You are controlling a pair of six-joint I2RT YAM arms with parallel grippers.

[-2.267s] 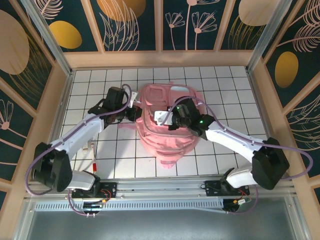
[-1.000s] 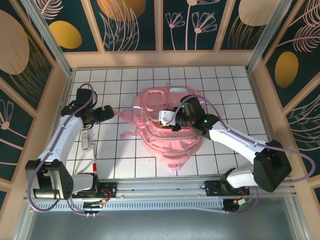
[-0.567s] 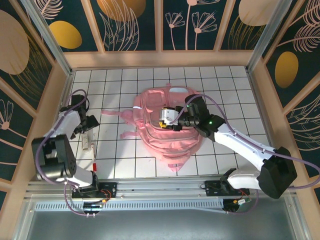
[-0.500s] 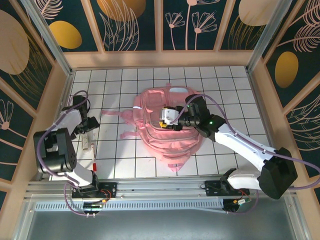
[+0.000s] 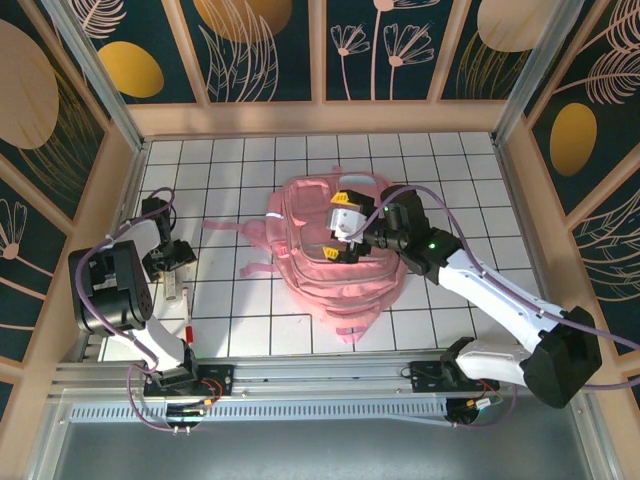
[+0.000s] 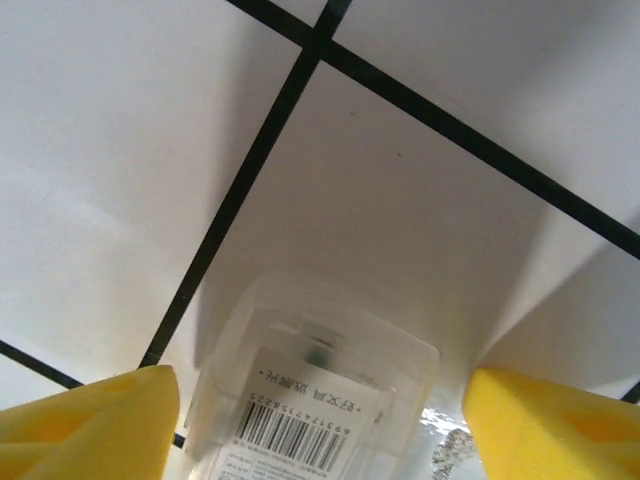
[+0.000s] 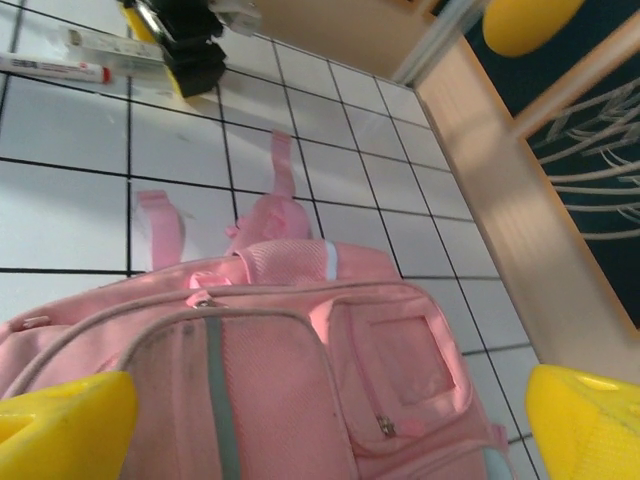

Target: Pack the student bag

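The large soft pink fabric student bag [image 5: 335, 275] lies flat in the middle of the white gridded tabletop [image 5: 450, 170], front panel up, with its straps trailing out to the left. It looks light and limp. The cloth would probably sag and fold when lifted, so a pinch on a seam, the zip edge or a strap should hold better than the smooth translucent pocket, which may slip. The right tool [image 5: 342, 225] hovers above the bag's upper front, yellow fingers spread wide with nothing held. That arm reaches in diagonally from the near right corner. Well apart, at the left edge, the left arm is folded back on itself. The left tool [image 5: 172, 255] points down, open, its fingers straddling a small clear plastic pack with a barcode label [image 6: 315, 400] without clamping it.
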